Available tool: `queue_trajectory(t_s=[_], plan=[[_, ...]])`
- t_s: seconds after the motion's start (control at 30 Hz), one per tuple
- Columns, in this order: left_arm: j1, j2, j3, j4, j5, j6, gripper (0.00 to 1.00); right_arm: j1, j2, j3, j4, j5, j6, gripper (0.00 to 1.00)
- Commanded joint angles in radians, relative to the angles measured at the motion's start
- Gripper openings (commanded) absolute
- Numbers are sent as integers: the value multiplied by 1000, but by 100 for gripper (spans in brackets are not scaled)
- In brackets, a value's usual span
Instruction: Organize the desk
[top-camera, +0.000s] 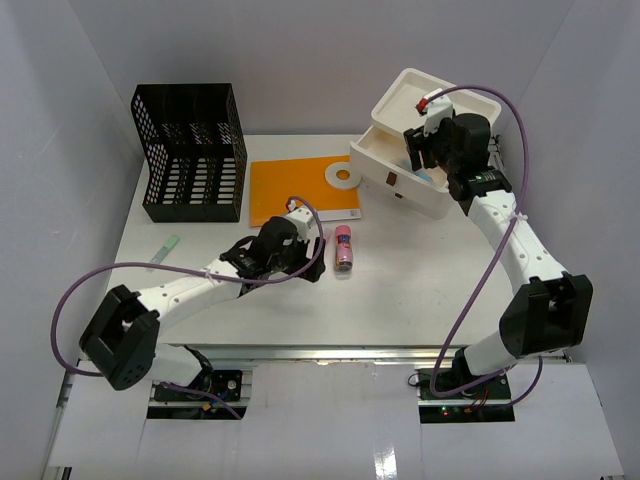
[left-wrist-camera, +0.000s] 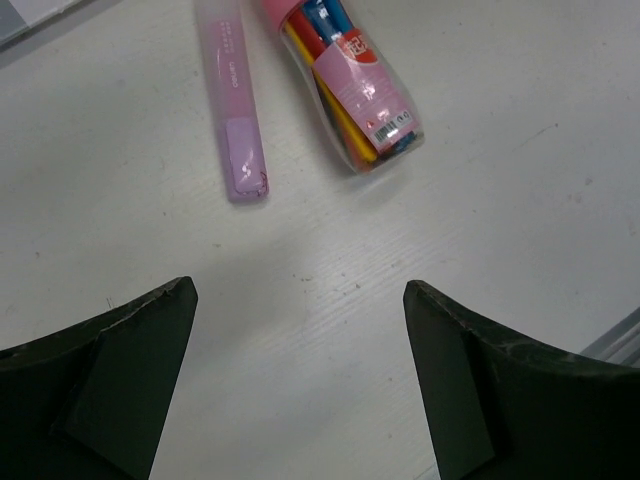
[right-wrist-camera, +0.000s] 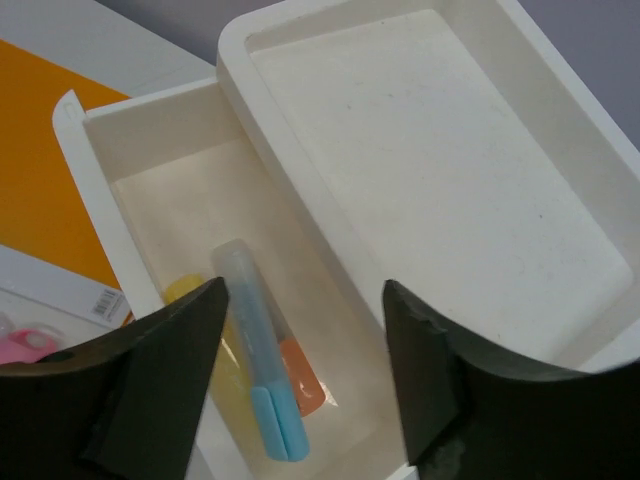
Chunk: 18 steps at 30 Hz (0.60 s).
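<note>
**Both grippers spread, nothing held**

The desk (top-camera: 420, 300) lies beneath both arms. The right gripper (right-wrist-camera: 305, 295), jaws apart, hangs over the white box's (right-wrist-camera: 430, 150) pulled-out drawer (right-wrist-camera: 100, 130). Ahead of the widely spread left gripper (left-wrist-camera: 298, 300), a marker tube (left-wrist-camera: 350, 90) and a pink pen (left-wrist-camera: 235, 110) run off-frame. Below the right gripper, the drawer holds a blue highlighter (right-wrist-camera: 262, 370). The highlighter partly hides an orange item (right-wrist-camera: 305, 385), and the fingers a yellow item (right-wrist-camera: 183, 290) beside it.

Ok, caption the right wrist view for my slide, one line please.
Right gripper open over the pulled-out drawer, a blue marker lying inside.
</note>
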Motion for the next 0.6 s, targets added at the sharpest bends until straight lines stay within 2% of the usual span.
queue_trajectory(t_s=[0.0, 0.1, 0.17, 0.3, 0.47, 0.57], plan=[[19, 99, 110, -19, -24, 22, 91, -4, -84, -13, 54, -26, -3, 79], [20, 182, 162, -31, -36, 21, 84, -4, -167, -37, 24, -123, 7, 90], [20, 223, 190, -44, -48, 20, 82, -4, -230, -82, -5, -253, -6, 98], [20, 332, 266, -73, -74, 21, 77, -4, -397, -252, -4, -504, 23, 92], [20, 455, 362, -110, -115, 33, 73, -16, -551, -496, 77, -634, 55, 90], [20, 516, 411, -129, -151, 44, 71, -29, -587, -568, 75, -660, 32, 90]])
